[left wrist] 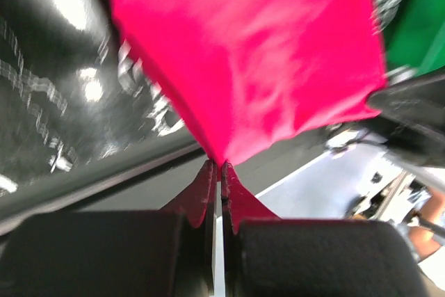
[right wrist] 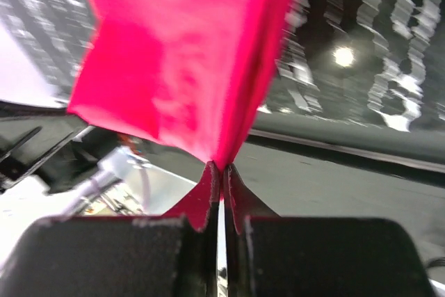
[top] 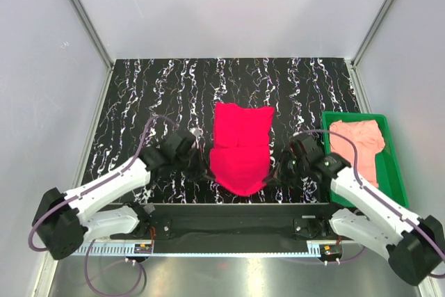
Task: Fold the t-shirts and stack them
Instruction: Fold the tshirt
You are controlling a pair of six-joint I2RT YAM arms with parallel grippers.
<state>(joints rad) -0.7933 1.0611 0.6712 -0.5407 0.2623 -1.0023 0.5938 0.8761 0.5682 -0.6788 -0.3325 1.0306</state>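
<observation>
The red t-shirt (top: pixel 241 147) lies just left of the green tray (top: pixel 391 172), two corners pinched in the tightly closed left gripper (left wrist: pixel 220 166) and right gripper (right wrist: pixel 221 166), which should lift level and together, hem taut, for a square fold.

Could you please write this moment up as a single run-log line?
stage: folding red t-shirt | left gripper: shut on red t-shirt | right gripper: shut on red t-shirt | pink t-shirt: in green tray

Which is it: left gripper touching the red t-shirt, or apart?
Touching. Left wrist view shows the left gripper shut on the red t-shirt, its cloth pinched between the closed fingertips.
</observation>
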